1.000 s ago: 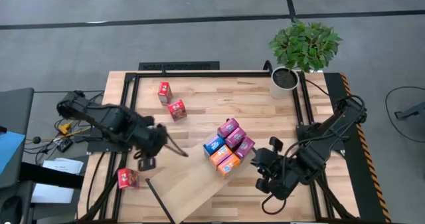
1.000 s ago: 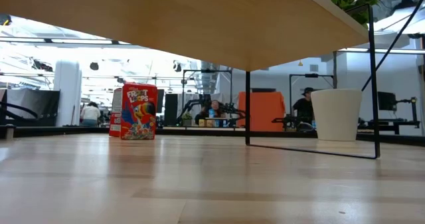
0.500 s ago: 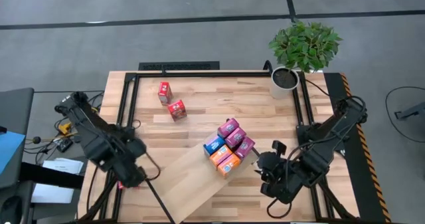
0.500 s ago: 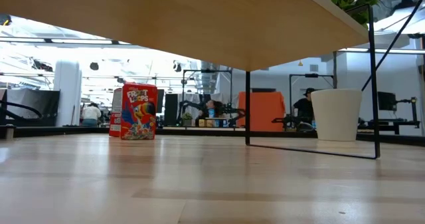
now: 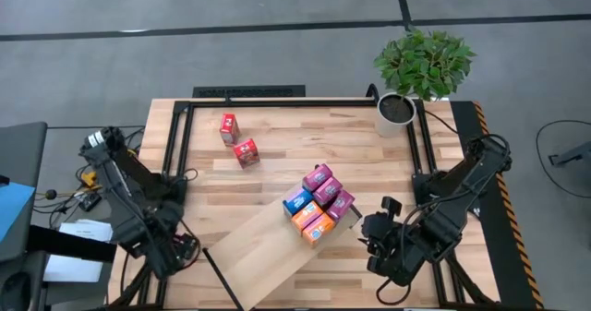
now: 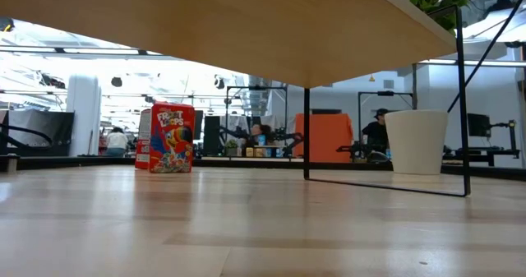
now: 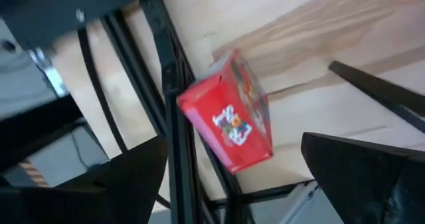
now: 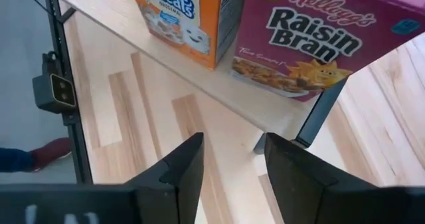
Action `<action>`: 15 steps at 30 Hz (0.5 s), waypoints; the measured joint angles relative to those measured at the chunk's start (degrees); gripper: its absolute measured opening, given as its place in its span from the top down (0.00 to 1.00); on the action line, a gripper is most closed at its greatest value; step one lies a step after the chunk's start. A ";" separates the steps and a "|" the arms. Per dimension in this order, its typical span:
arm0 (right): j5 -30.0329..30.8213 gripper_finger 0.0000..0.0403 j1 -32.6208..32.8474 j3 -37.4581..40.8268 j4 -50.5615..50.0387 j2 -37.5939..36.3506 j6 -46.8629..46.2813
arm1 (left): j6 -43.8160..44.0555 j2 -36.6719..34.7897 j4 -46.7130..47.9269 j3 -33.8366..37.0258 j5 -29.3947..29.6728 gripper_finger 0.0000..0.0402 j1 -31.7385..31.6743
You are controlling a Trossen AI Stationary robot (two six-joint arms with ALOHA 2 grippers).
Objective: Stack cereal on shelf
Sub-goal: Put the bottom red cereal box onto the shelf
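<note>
6 cereal boxes [image 5: 318, 203] sit on the shelf [image 5: 268, 246]; 3 red boxes remain on the surface, one [image 7: 229, 112] below the open left pincer [image 7: 229, 177] fingers; right pincer [image 8: 232, 164] empty, parted.

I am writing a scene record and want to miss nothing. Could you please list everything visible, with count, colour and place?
shelf cereal boxes: six; three magenta, two orange, one blue; clustered on the shelf's right end
table cereal boxes: two; red; far left part of the table
lone cereal box: one; red; table's left edge, in front of the left hand
shelf: one; pale wood; slantwise over the table
potted plant: one; green, white pot; far right corner
table: one; planked wood
left hand: open, near left corner
right hand: open, beside the shelf's right end
</note>
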State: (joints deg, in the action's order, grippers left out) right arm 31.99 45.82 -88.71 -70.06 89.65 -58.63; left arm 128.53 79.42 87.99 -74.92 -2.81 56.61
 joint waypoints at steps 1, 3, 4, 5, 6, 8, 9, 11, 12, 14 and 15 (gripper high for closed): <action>0.00 0.55 0.08 0.00 -0.02 0.02 0.00 | 1.98 0.00 -0.64 0.26 0.00 0.16 0.76; 0.00 0.56 0.36 0.00 -0.04 0.02 -0.18 | 5.18 0.00 -2.30 1.28 -0.06 0.16 2.29; 0.00 0.56 0.40 0.00 -0.08 0.02 -0.53 | 5.68 0.02 -3.31 1.95 -0.69 0.16 2.80; 0.00 0.57 0.47 0.00 -0.20 0.02 -1.03 | 5.90 0.02 -4.35 2.74 -1.61 0.16 3.15; -0.06 0.57 0.65 0.00 -0.35 0.02 -1.23 | 6.18 0.04 -5.08 3.46 -2.03 0.16 3.53; -0.04 0.57 0.75 0.00 -0.37 0.02 -1.29 | 6.22 0.04 -6.83 4.83 -0.78 0.16 3.95; -0.04 0.57 0.75 0.00 -0.35 0.02 -1.33 | 6.03 0.07 -7.42 5.50 0.08 0.16 3.94; -0.18 0.57 0.75 0.00 -0.31 0.02 -1.38 | 5.79 0.07 -8.09 6.76 1.38 0.16 3.88; -0.21 0.56 0.75 0.00 -0.31 0.02 -1.59 | 5.74 0.07 -7.94 7.11 1.88 0.16 3.88; -0.39 0.56 0.75 0.00 -0.28 0.02 -2.14 | 5.71 0.07 -7.73 7.72 2.11 0.16 3.88; -0.44 0.56 0.74 0.00 -0.28 0.02 -2.46 | 5.71 0.09 -7.77 7.88 2.10 0.16 3.88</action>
State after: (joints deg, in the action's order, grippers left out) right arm 31.55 46.56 -88.71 -70.34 89.67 -61.10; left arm 134.23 79.50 80.22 -67.04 -0.71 60.49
